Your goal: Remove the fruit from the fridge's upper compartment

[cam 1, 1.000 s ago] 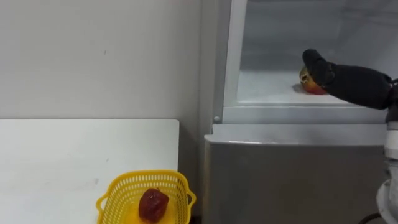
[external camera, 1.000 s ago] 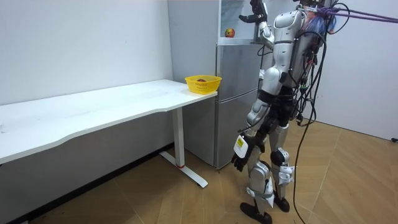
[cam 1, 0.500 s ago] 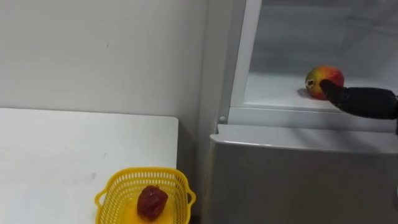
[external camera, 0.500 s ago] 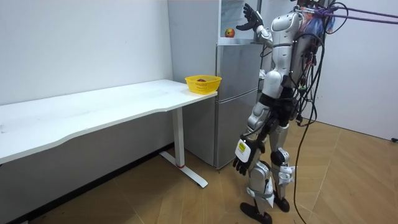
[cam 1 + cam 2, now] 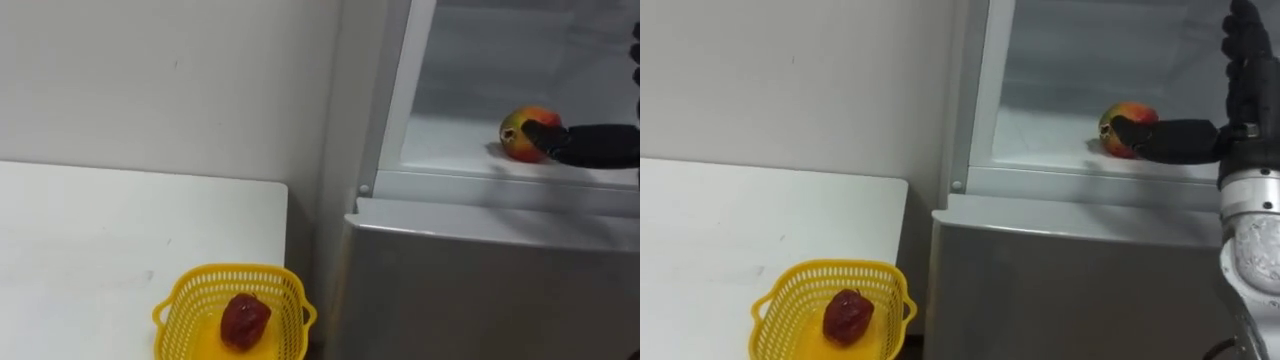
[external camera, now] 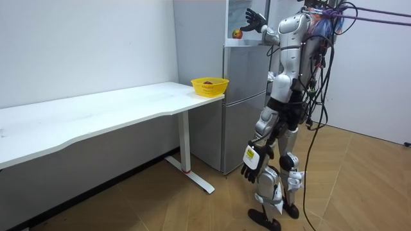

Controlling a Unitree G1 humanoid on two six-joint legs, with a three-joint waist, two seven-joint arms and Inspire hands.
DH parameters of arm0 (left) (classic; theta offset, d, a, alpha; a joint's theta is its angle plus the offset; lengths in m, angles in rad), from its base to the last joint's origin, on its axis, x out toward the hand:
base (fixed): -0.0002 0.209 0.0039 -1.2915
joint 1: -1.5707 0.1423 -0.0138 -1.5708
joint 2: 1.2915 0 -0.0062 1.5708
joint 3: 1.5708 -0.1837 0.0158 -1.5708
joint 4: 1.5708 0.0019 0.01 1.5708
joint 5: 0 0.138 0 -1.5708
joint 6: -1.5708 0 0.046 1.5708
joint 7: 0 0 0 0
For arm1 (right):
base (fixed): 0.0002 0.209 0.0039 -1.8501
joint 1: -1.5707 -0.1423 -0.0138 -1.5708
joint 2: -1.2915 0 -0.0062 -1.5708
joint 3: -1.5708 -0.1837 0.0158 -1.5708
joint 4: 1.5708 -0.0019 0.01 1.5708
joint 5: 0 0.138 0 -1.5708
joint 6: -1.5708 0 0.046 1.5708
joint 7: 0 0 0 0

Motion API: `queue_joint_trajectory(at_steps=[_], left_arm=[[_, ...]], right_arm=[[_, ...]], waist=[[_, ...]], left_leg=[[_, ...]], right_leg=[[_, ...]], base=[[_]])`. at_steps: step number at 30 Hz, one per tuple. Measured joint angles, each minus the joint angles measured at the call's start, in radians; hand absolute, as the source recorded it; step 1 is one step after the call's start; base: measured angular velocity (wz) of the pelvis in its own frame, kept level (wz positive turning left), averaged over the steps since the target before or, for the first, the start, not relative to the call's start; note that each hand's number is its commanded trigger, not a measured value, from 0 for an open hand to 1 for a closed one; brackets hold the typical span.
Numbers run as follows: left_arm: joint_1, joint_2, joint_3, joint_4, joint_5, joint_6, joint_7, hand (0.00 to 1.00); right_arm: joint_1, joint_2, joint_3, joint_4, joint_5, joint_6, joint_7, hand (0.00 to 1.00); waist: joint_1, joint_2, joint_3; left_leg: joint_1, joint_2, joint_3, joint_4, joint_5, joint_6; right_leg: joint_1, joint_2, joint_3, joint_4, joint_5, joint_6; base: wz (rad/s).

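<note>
A round red and yellow-green fruit point(image 5: 522, 131) lies on the white shelf point(image 5: 1040, 140) of the open upper fridge compartment, near its front edge. My right hand point(image 5: 1230, 135) is raised just right of the fruit and is open, fingers pointing up and thumb stretched left against the fruit's side. In the room view I stand facing the fridge point(image 6: 247, 102) with that hand point(image 6: 253, 18) up beside the fruit point(image 6: 237, 33). My left hand point(image 6: 250, 168) hangs relaxed by my thigh, holding nothing.
A yellow basket point(image 5: 175, 310) with a dark red fruit point(image 5: 245, 320) in it stands at the corner of the white table point(image 5: 100, 230), left of the fridge. The closed grey lower fridge door point(image 5: 480, 290) lies below the shelf.
A second ago the right hand was raised higher than the fruit; it has come down beside the fruit, with the thumb against it. The eye view has shifted a little.
</note>
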Motion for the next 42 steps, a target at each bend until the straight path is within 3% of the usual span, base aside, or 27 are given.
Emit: queue_joint_trajectory(at_steps=[6,12,17,22,30,35,42], left_arm=[[0.004,0.001,0.0,-0.002,0.0,0.006,0.003,0.0],[0.006,0.001,0.0,-0.003,0.0,0.027,-0.002,0.0],[0.008,0.001,0.0,-0.004,0.0,0.03,-0.011,0.0],[0.011,0.004,0.0,-0.004,0.0,0.03,-0.028,0.0],[-0.002,0.018,-0.003,-0.004,-0.002,0.041,-0.028,0.0],[0.0,0.024,-0.002,-0.017,0.001,0.044,-0.029,0.0],[0.005,0.024,0.0,-0.025,0.0,0.046,-0.03,0.0]], right_arm=[[-0.022,-0.002,0.031,0.058,0.014,0.008,0.017,0.0],[-0.05,-0.003,0.04,0.086,0.027,0.015,0.025,0.0],[-0.081,-0.014,0.052,0.155,0.02,0.022,0.064,0.0],[-0.116,-0.069,0.09,0.205,0.018,0.024,0.077,0.0],[-0.13,-0.078,0.14,0.267,0.023,0.028,0.109,0.0],[-0.182,-0.078,0.143,0.356,0.025,0.028,0.131,0.0],[-0.199,-0.082,0.142,0.41,0.03,0.028,0.189,0.0]], waist=[[0.001,0.009,0.0014],[0.002,0.026,-0.0047],[0.01,0.024,-0.0043],[0.02,0.015,-0.0072],[0.022,0.012,-0.0078],[0.02,0.019,-0.0011],[0.02,0.008,-0.0078]], left_leg=[[-0.011,0.0,-0.001,0.009,0.0,0.0],[-0.017,0.0,-0.007,0.014,0.0,0.0],[-0.022,0.0,-0.009,0.012,0.0,0.0],[-0.029,-0.001,-0.018,0.015,0.0,0.0],[-0.033,-0.006,-0.043,0.028,0.001,0.0],[-0.042,-0.007,-0.05,0.028,0.001,0.002],[-0.043,-0.007,-0.051,0.029,0.002,0.002]], right_leg=[[-0.003,-0.001,0.0,0.001,0.0,0.0],[-0.003,0.0,-0.004,0.001,0.0,0.0],[-0.006,0.001,-0.009,0.003,0.0,0.0],[-0.009,-0.001,-0.026,0.001,0.0,0.0],[-0.001,-0.004,-0.055,-0.002,0.0,0.0],[-0.001,-0.004,-0.054,0.001,0.0,0.0],[-0.001,-0.004,-0.055,0.002,0.0,0.0]], base=[[0.01],[0.03],[0.01],[0.05],[0.09],[0.02],[0.0]])
